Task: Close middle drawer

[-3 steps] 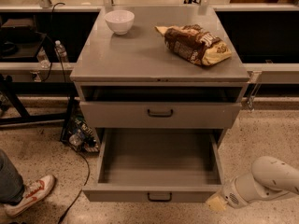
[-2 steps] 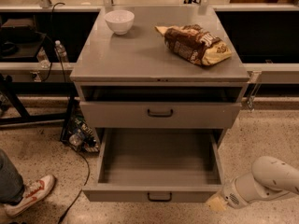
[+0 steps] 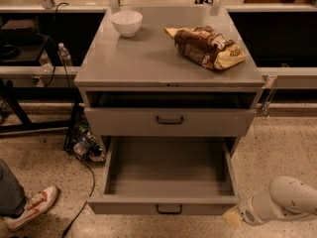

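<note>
Below the counter's (image 3: 148, 63) front edge, the middle drawer (image 3: 168, 185) stands pulled far out, its front panel parallel to that edge. The gripper (image 3: 233, 216) sits low, just beside the panel's right end, out from the counter's front-right corner. Whether it is open or closed cannot be told.

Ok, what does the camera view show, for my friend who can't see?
The middle drawer of a grey cabinet is pulled far out and empty, with the robot's claw low by its front right corner. A white bowl and a snack bag sit on top.
</note>
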Robot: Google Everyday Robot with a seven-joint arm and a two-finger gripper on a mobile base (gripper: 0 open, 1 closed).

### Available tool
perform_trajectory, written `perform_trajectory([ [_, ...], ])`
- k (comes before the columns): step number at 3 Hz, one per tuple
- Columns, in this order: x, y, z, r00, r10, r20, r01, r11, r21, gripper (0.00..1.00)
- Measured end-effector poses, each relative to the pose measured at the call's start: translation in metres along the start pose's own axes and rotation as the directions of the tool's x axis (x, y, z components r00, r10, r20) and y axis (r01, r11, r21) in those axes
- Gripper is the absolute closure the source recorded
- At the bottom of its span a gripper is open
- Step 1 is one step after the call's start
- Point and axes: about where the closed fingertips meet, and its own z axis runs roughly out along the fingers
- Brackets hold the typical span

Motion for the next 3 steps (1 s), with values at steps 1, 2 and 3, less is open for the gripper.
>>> perform_trajectory([
  [1,0.009,-0.014,0.009,0.999,0.038,0.020,-0.039,0.9988,0.030,1.00],
  [2,0.009,-0.028,0.019,0.997,0.058,0.053,-0.061,0.9960,0.065,1.00],
  [3,-0.006,-0.046,0.022,0.986,0.062,0.157,-0.082,0.9889,0.124,1.00],
])
